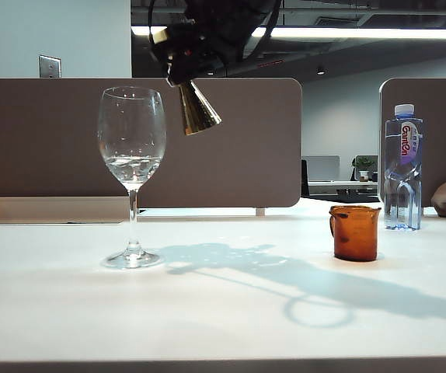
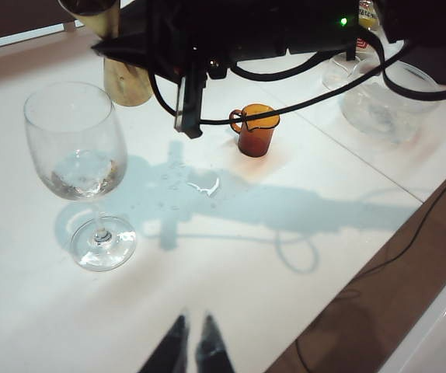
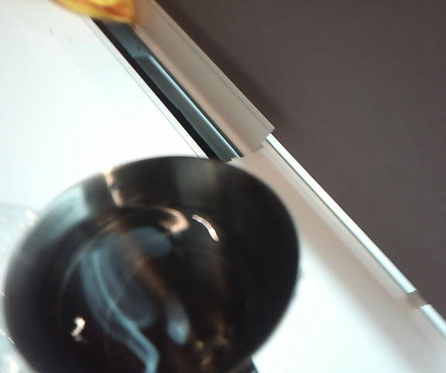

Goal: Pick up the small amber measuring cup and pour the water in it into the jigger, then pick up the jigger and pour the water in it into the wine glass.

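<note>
Right gripper [image 1: 182,66] clamps shiny gold hourglass jigger [image 1: 197,109], tilted above and right of tall clear stemmed wine glass [image 1: 132,140] holding water; amber handled measuring cup [image 1: 355,231] well right on white table [image 1: 223,311]; left gripper [image 2: 193,350] closed, empty, high over table

The wine glass [image 1: 132,148], tall, clear and stemmed, stands upright on its round foot at the left of the table, with a little water in the bottom of its bowl. The jigger [image 1: 197,109], a shiny gold metal cone, hangs tilted in the air just right of the glass rim and slightly above it, clamped in the right gripper [image 1: 178,66], its wide mouth [image 3: 153,264] dark inside. The amber cup [image 1: 355,231], short, translucent and handled, stands upright on the table well to the right of the glass.
</note>
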Tool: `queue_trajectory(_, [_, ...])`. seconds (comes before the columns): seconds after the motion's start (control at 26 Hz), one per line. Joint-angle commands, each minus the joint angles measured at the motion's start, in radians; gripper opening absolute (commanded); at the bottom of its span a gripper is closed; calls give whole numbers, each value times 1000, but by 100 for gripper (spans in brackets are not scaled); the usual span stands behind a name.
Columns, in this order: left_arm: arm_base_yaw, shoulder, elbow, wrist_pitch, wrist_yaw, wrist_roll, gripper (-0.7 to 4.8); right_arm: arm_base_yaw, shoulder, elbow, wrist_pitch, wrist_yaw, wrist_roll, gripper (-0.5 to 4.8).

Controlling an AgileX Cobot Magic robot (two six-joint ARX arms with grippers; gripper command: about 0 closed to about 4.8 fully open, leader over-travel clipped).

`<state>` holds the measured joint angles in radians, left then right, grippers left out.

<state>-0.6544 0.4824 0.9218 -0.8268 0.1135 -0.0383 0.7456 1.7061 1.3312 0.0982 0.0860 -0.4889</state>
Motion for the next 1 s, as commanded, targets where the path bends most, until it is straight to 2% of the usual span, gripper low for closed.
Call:
queue_trajectory(0.04, [-1, 1, 3, 13, 3, 4, 26, 0, -10, 7, 6, 29, -124, -1])
queue_trajectory(0.19, [-1, 1, 3, 13, 3, 4, 26, 10, -10, 7, 11, 32, -312, -1])
queue_trajectory(0.38, [-1, 1, 3, 13, 3, 4, 26, 21, -8, 7, 23, 35, -435, -1])
queue_trajectory(0.69, [-1, 1, 3, 13, 3, 4, 26, 24, -1, 13, 38, 56, -531, -1])
queue_trajectory(0.88, [-1, 1, 3, 13, 3, 4, 26, 24, 34, 64, 31, 80, -538, -1])
queue_trajectory(1.0, [-1, 1, 3, 13, 3, 4, 26, 24, 69, 122, -4, 105, -588, -1])
